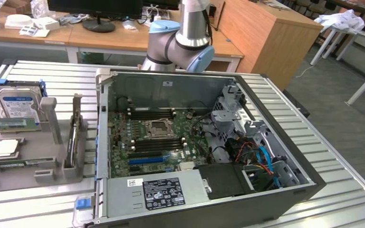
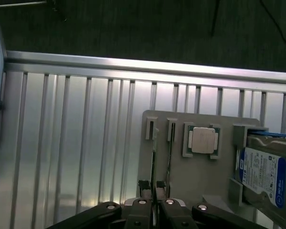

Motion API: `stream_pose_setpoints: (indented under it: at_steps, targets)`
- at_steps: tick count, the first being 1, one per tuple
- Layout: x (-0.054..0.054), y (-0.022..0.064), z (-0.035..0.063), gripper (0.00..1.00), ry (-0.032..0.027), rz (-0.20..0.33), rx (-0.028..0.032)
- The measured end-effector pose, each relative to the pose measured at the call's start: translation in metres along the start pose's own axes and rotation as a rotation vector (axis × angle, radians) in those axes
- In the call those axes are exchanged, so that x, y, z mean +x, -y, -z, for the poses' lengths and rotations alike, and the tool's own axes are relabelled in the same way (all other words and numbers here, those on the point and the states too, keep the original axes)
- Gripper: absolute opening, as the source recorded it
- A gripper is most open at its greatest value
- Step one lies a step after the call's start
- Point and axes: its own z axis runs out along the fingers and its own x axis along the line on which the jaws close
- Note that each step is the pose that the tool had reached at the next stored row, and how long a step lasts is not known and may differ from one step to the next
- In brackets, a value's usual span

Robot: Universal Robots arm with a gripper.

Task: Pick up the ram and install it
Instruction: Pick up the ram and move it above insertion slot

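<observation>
claw point(image 2: 154, 190): nearly closed. its two dark fingertips point(image 2: 143, 185) are drawn close, with just a thin gap between them, and the ram is clamped there.
claw position: well above the grey holder point(image 2: 181, 191), looking down on it and touching nothing on it.
ram point(image 2: 154, 160): held in the claw. it is above its slot in the holder, seen edge-on as a thin dark line that lines up with the gap between the fingertips. in the exterior view the ram point(image 1: 75, 135) is at the far left, just below the hard drive, away from the computer case point(image 1: 169, 78).
second slot point(image 2: 169, 157): just beside the ram's slot and parallel to it. i cannot tell whether anything sits in it.
chip point(image 2: 202, 140): a square silver processor seated in a pocket of the holder, past the second slot from the ram.
hard drive point(image 2: 262, 176): blue and white label, propped up on the holder, on the far side of the chip from the ram.
table point(image 2: 62, 143): ribbed metal slats that carry the holder and the case.
computer case: open, lying on its side to the exterior view's right of the holder, with the green motherboard point(image 1: 157, 137) facing up inside it.
arm point(image 1: 182, 38): grey with pale blue joints, behind the case.
</observation>
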Motion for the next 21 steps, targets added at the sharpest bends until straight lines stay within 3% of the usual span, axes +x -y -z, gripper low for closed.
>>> stream_pose_setpoints:
  at_steps: [4,11,18,21]
  targets:
    - [0.001,0.0132,0.0151,0.13,0.0061,0.002,-0.0007]
    - [0.003,0.0403,0.0238,0.13,0.0114,0.006,-0.0047]
    - [0.005,0.0699,0.0251,0.13,0.0126,0.007,-0.0221]
    - [0.006,0.0833,0.0255,0.13,0.0129,0.008,-0.0266]
